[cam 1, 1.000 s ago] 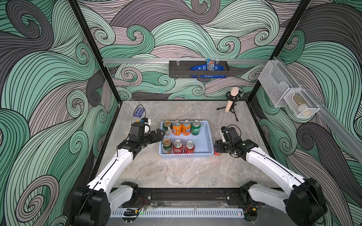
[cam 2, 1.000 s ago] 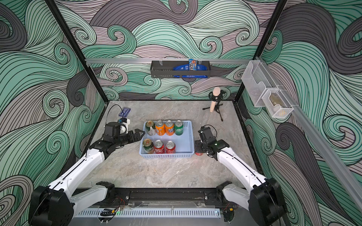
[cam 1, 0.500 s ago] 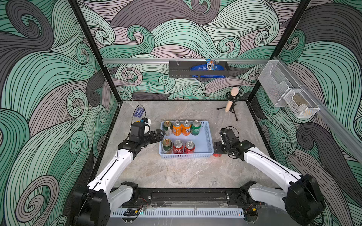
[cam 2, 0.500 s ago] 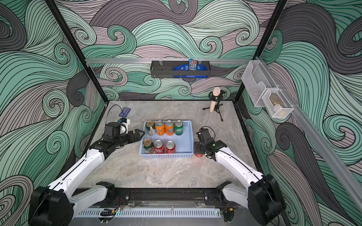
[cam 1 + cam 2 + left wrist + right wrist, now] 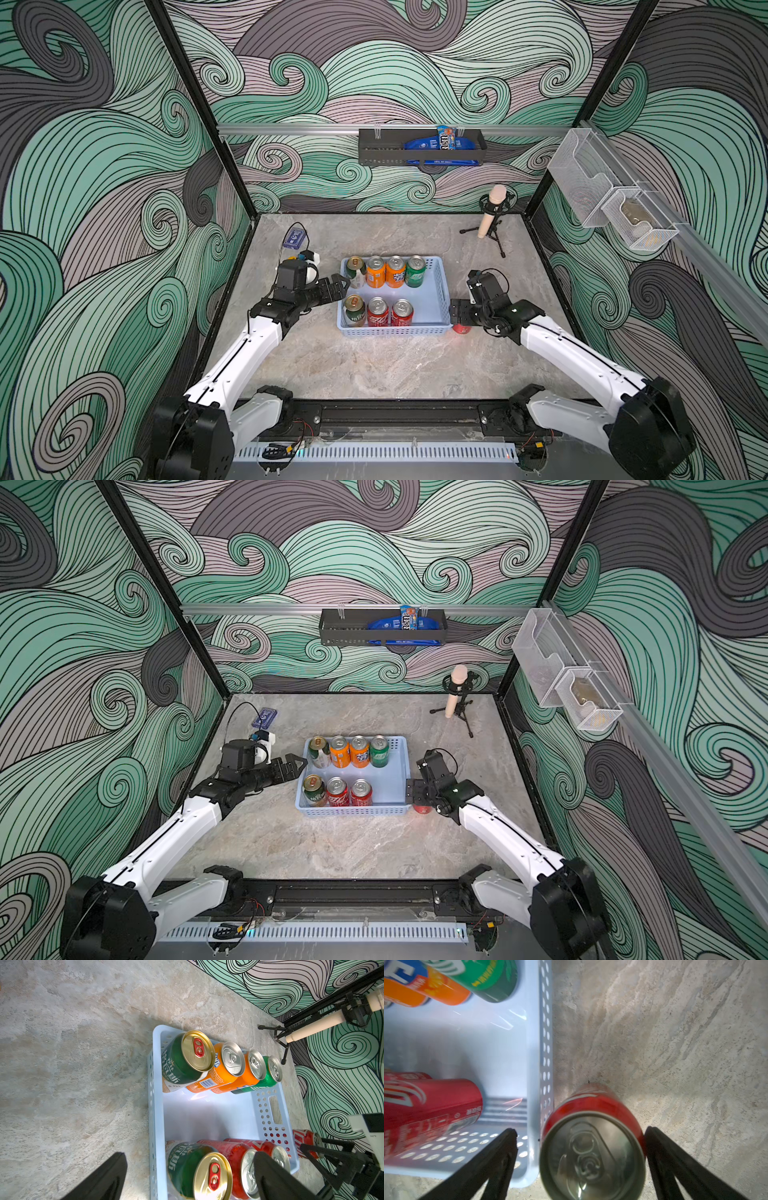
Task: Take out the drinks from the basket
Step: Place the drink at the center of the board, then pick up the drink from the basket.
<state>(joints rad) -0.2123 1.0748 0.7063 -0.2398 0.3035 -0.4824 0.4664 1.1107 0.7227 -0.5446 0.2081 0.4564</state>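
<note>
At the left of the stone-patterned tabletop (image 5: 374,365), the left gripper (image 5: 340,286) hovers by the left short wall of the light-blue perforated basket (image 5: 392,331), level with the gap between the two rows of cans. Its jaws are spread wide and hold nothing; in the left wrist view its black fingers (image 5: 104,1178) stand well apart. Seven cans stand upright in the basket. Along the far wall, left to right, are a gold-topped green-and-cream can (image 5: 355,272), an orange can (image 5: 375,273), a second orange can (image 5: 395,272) and a bright green can (image 5: 415,271). Along the near wall are another gold-topped can (image 5: 354,311) and two red cans (image 5: 377,312). Just outside the basket's near right corner, a third red can (image 5: 462,329) stands upright on the tabletop. The right gripper (image 5: 580,1130) hangs over it with its jaws spread to either side; one finger (image 5: 500,1157) is clearly off the can, and whether the other touches I cannot tell
</note>
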